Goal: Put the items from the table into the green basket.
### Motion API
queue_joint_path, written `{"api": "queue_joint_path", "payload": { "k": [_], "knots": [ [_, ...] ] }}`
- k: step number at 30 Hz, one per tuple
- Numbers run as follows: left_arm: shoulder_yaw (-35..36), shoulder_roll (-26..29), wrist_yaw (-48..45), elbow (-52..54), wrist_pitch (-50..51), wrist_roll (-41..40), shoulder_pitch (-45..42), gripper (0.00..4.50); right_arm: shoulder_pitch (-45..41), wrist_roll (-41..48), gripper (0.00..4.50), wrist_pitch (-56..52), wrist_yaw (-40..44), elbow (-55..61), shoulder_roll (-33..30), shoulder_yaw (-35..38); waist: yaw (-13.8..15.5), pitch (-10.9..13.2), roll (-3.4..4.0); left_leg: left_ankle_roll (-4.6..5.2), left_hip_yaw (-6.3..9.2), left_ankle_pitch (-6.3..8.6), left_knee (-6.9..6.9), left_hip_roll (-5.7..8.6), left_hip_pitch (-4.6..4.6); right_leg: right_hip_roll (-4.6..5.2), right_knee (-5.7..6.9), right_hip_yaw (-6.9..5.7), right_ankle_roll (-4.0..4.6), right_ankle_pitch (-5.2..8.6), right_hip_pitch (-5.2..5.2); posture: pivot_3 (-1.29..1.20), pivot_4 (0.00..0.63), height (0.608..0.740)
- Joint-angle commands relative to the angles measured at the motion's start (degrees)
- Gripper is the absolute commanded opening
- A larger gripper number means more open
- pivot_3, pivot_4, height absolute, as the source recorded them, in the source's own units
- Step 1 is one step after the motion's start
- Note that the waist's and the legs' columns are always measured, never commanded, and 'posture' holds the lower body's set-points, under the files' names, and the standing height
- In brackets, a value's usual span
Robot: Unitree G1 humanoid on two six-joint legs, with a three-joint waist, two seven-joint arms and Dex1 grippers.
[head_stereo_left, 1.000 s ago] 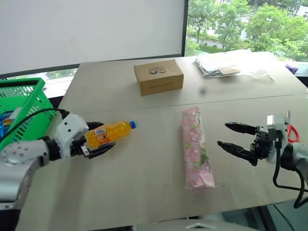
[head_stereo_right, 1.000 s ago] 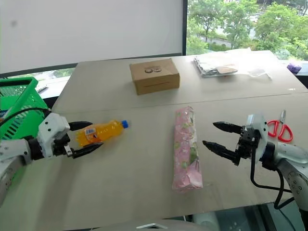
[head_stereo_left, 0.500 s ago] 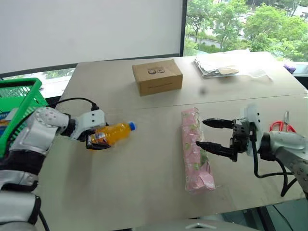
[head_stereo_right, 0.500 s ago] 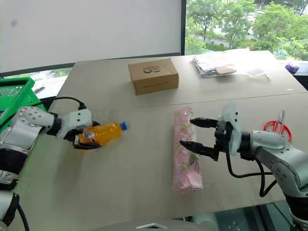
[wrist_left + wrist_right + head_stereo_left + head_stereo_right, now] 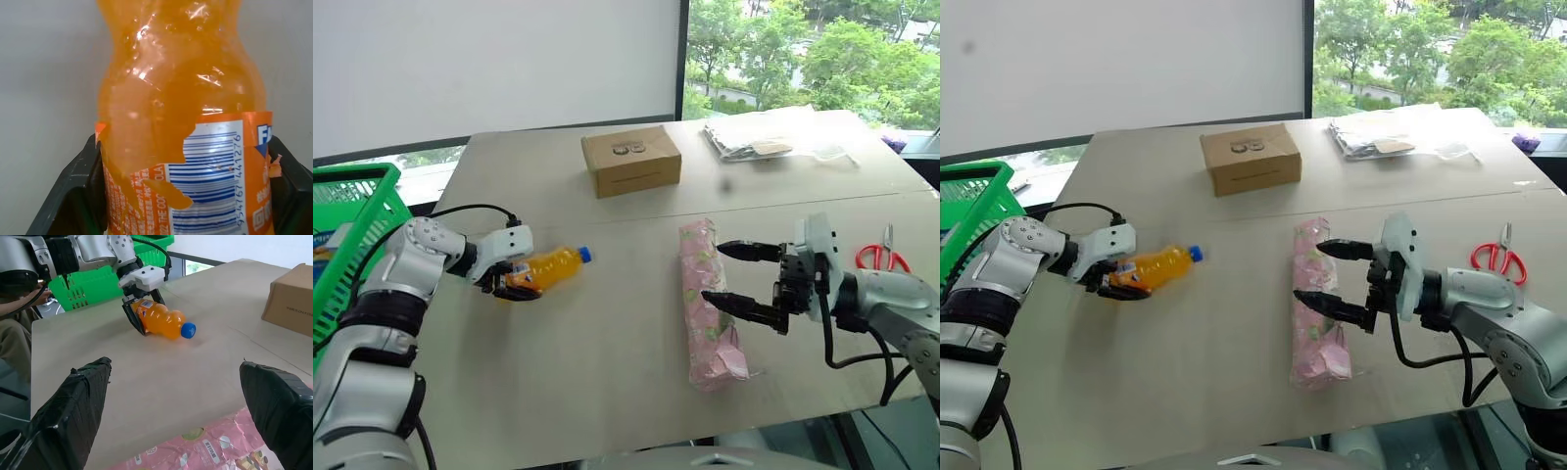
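Now, left gripper (image 5: 512, 285): fingers clamp the label end of the small orange soda bottle (image 5: 546, 269) lying on the beige-grey table (image 5: 607, 343).
Right gripper (image 5: 736, 277): spread wide over the long pink flowered packet (image 5: 709, 305).
Bright green mesh basket (image 5: 357, 201): cut off at the frame edge.

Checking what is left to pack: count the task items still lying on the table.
2. The orange soda bottle lies on the table's left side, between the left gripper's fingers. The pink flowered packet lies right of centre, the open right gripper over it.
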State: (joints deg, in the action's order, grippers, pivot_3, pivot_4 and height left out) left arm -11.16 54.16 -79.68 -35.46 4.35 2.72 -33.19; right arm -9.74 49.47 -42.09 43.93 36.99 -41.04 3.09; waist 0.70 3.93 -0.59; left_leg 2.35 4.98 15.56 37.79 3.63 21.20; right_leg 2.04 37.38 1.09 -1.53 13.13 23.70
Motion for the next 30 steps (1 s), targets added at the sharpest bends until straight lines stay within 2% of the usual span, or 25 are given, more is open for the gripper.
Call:
{"api": "queue_joint_path", "payload": {
  "k": [1, 3, 6, 9, 13, 17, 22, 26, 28, 29, 30],
  "knots": [
    [9.7, -1.2, 5.1, 5.8, 7.3, -8.1, -0.8, 3.05, -3.1, 1.9, 4.5, 0.8, -0.7, 1.9, 1.1, 0.6, 0.0, 0.0, -0.04, 0.0, 0.02, 0.0, 0.08, 0.0, 0.02, 0.0, 0.06, -0.02, 0.0, 0.0, 0.0, -0.06, 0.0, 0.74],
    [15.0, -0.3, 11.0, 7.0, 10.7, -9.7, -2.3, 3.05, -4.3, 3.0, 4.5, 0.6, -0.9, 2.0, 1.9, 0.7, 0.0, 0.0, -0.31, 0.0, 0.19, 0.01, 0.44, -0.01, 0.19, -0.02, 0.28, -0.19, 0.0, 0.0, 0.05, -0.03, 0.0, 0.74],
    [18.7, 6.0, 20.5, 7.0, 11.2, -5.3, -3.2, 3.05, -6.4, 4.7, 4.5, 0.8, -0.6, 1.1, 3.6, 0.4, -0.5, -0.2, -0.68, -0.03, 0.23, -0.01, 0.57, -0.05, 0.35, -0.08, 0.44, -0.24, 0.06, -0.04, 0.25, 0.02, 0.0, 0.74],
    [23.3, 11.1, 26.7, 5.7, 15.9, -5.4, -4.6, 3.05, -8.3, 4.7, 4.5, 1.4, 0.4, -0.3, 5.4, -1.0, -1.5, -0.2, -0.7, -0.04, 0.09, -0.01, 0.53, -0.07, 0.34, -0.11, 0.5, -0.08, 0.11, -0.08, 0.36, 0.06, 0.0, 0.74],
    [28.8, 22.9, 33.2, -4.3, 12.7, -2.8, -3.5, 3.05, -12.2, 0.7, 4.5, 3.1, 3.3, -4.7, 7.4, -5.2, -1.6, -0.2, -0.73, -0.03, 0.05, 0.0, 0.51, -0.04, 0.33, -0.11, 0.51, -0.08, 0.11, -0.08, 0.41, 0.12, 0.0, 0.74],
    [29.5, 28.7, 36.5, -13.0, 8.6, -1.0, 2.6, 3.05, -15.5, -1.0, 4.5, 4.9, 6.0, -8.1, 9.4, -7.2, -0.3, -0.2, -0.66, -0.04, -0.07, -0.01, 0.36, -0.03, 0.34, -0.14, 0.58, 0.01, 0.12, -0.08, 0.57, 0.16, 0.0, 0.74],
    [31.8, 28.9, 39.6, -20.8, 5.2, -2.2, 8.7, 3.05, -19.4, -0.7, 4.5, 5.2, 7.4, -11.2, 12.3, -7.5, 3.5, -0.4, -0.9, -0.05, 0.06, -0.01, 0.35, 0.03, 0.4, -0.09, 0.58, -0.14, 0.13, -0.08, 0.56, 0.19, 0.0, 0.74],
    [30.9, 27.1, 41.6, -23.7, 2.0, -2.0, 10.5, 3.05, -20.9, -1.9, 4.5, 5.2, 7.9, -12.1, 12.8, -8.0, 5.8, -0.9, -1.59, -0.12, 0.22, -0.03, 0.42, 0.02, 0.42, -0.09, 0.55, -0.3, 0.16, -0.09, 0.51, 0.19, 0.0, 0.74],
    [30.1, 26.3, 43.2, -24.7, 0.6, -1.6, 9.4, 4.12, -21.0, -2.0, 4.5, 5.2, 7.9, -12.1, 13.0, -8.1, 6.8, -1.1, -1.92, -0.12, 0.17, -0.02, 0.47, 0.03, 0.42, -0.06, 0.49, -0.29, 0.17, -0.11, 0.48, 0.18, 0.0, 0.74],
    [29.6, 25.9, 43.8, -25.1, 0.0, -1.5, 8.7, 4.48, -21.0, -2.1, 4.5, 5.2, 7.8, -12.0, 13.0, -8.1, 7.1, -1.2, -2.04, -0.14, 0.18, -0.02, 0.49, 0.05, 0.42, -0.04, 0.49, -0.3, 0.18, -0.11, 0.46, 0.18, 0.0, 0.74],
    [29.1, 25.5, 44.5, -25.6, -0.7, -1.3, 7.7, 4.48, -21.0, -2.2, 4.5, 5.1, 7.8, -11.9, 13.0, -8.1, 7.5, -1.2, -2.08, -0.26, 0.19, 0.05, 0.49, 0.05, 0.42, -0.04, 0.48, -0.32, 0.18, -0.11, 0.44, 0.18, 0.0, 0.74]
  ]
}}
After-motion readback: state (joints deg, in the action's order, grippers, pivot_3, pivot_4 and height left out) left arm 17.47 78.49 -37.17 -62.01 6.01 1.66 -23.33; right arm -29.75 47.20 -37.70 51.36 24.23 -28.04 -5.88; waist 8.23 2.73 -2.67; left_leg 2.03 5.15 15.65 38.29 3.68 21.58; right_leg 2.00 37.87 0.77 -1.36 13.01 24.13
